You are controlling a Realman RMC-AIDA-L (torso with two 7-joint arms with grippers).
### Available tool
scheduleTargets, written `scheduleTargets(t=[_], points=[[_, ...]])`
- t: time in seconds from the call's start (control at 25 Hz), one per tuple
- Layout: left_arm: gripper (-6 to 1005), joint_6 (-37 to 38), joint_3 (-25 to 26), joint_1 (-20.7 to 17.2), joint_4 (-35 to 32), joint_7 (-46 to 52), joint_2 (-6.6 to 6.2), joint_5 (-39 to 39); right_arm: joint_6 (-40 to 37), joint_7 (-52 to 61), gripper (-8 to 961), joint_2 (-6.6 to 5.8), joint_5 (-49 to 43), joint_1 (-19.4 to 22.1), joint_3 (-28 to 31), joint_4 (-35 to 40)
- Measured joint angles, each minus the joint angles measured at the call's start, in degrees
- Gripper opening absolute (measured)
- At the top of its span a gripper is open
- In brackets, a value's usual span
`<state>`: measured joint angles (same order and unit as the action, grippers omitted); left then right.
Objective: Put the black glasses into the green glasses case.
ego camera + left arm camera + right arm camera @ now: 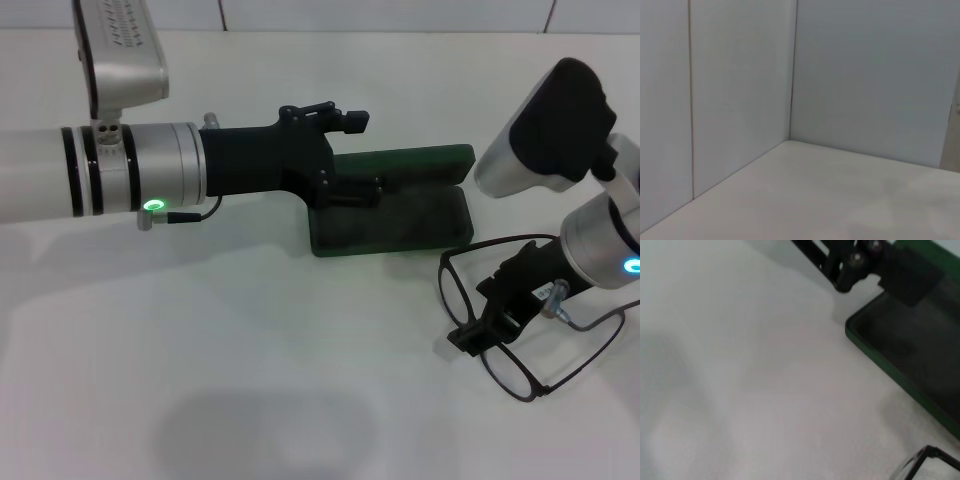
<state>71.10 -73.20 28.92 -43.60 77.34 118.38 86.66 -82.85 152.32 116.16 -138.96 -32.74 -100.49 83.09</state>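
A white table filled the head view, bare across its nearest part apart from soft shadows. Nearest on the robot's right, the black glasses lay with their temple arms spread, one rounded lens toward the middle of the table and the other closer to the near edge. The right gripper reached down from the right side and sat on the frame around the bridge, its black fingers drawn together over the thin wire, seemingly pinching it. Whether the frame was lifted or lying flat could not be told.

Farther back, near the middle of the table, the green glasses case stood open, its dark-lined tray facing up and its lid raised behind it along the far side. The glasses were just beside the case's right near corner, outside it and apart from it.

The left arm stretched in from the robot's left, and the left gripper rested at the case's left end, over the hinge line. How far its fingers were spread could not be told.

The right wrist view showed the case's green rim, dark lining, and a corner of the glasses frame.

The left wrist view showed only table surface and pale walls.
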Motion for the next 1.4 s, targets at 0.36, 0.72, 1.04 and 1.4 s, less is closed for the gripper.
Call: scheduleTargets(t=[0.36,0.72,1.04,1.4], points=[[891,-0.01,-0.01,0.11,0.18,-0.71,0.27,0.0,0.23,0.48,673,-0.04,-0.22,0.09,-0.38,-0.76],[891,-0.16,-0.01,0.08,0.19,-1.4,0.67,0.0,-0.02,0.46,369,-0.26,-0.29,-0.22,0.13,-2.67],[890,-0.08,0.01,0.05,0.19,-1.41,0.9,-0.01,-0.31,0.53,245,-0.41,-2.02,-0.16,0.71,-2.68],[890,-0.09,0.21,-0.01,0.19,-1.41,1.1,-0.01,-1.18,-0.11,230,-0.57,-2.51,0.01,2.69,-3.27]])
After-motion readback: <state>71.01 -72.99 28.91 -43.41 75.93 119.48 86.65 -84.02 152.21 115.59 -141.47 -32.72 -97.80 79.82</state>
